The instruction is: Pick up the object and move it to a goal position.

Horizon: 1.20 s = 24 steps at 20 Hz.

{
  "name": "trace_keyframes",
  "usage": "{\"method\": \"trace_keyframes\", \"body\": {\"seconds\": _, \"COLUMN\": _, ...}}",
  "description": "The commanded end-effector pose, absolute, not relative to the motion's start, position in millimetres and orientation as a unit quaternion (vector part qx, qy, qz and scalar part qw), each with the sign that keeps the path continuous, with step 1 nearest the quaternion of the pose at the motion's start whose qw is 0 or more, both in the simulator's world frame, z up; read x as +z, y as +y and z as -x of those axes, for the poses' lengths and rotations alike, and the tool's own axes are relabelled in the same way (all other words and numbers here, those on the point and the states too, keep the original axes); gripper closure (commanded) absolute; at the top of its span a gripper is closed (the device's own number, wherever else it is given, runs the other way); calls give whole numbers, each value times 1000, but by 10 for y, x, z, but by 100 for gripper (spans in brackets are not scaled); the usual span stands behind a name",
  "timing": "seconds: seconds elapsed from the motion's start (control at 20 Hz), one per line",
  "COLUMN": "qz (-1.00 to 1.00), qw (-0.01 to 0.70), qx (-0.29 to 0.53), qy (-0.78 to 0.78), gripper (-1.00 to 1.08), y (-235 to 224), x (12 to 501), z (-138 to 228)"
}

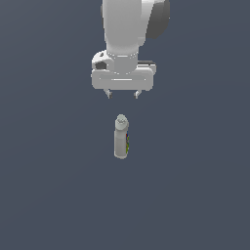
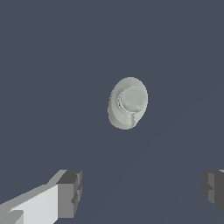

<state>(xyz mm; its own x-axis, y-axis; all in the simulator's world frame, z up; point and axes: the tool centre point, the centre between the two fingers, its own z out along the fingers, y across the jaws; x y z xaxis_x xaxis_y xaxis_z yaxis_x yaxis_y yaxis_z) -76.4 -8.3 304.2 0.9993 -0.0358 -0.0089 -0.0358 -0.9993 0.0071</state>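
Observation:
The object is a small slim pale grey bottle (image 1: 121, 138) with a rounded cap and a green-yellow label strip on its side. It stands upright on the dark floor in the middle of the exterior view. The wrist view looks down on its cap (image 2: 128, 103). My gripper (image 1: 122, 94) hangs above the bottle with a clear gap between them. It is open and empty. Its two fingertips (image 2: 70, 192) show wide apart in the wrist view, and the bottle is not between them.
A plain dark grey floor (image 1: 195, 195) fills both views. The white arm (image 1: 129, 29) comes down from the top of the exterior view.

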Motion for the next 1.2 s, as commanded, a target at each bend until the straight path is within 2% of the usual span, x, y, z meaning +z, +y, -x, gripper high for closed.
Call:
{"method": "trace_keyframes", "body": {"seconds": 0.0, "qz": -1000, "qw": 3, "qx": -5, "qy": -18, "gripper": -92, "y": -83, "x": 3042, "z": 764}}
{"method": "trace_keyframes", "body": {"seconds": 0.75, "qz": -1000, "qw": -13, "qx": 0, "qy": -22, "gripper": -92, "y": -75, "x": 3116, "z": 730}}
{"method": "trace_keyframes", "body": {"seconds": 1.15, "qz": -998, "qw": -9, "qx": -1, "qy": -58, "gripper": -92, "y": -87, "x": 3032, "z": 529}}
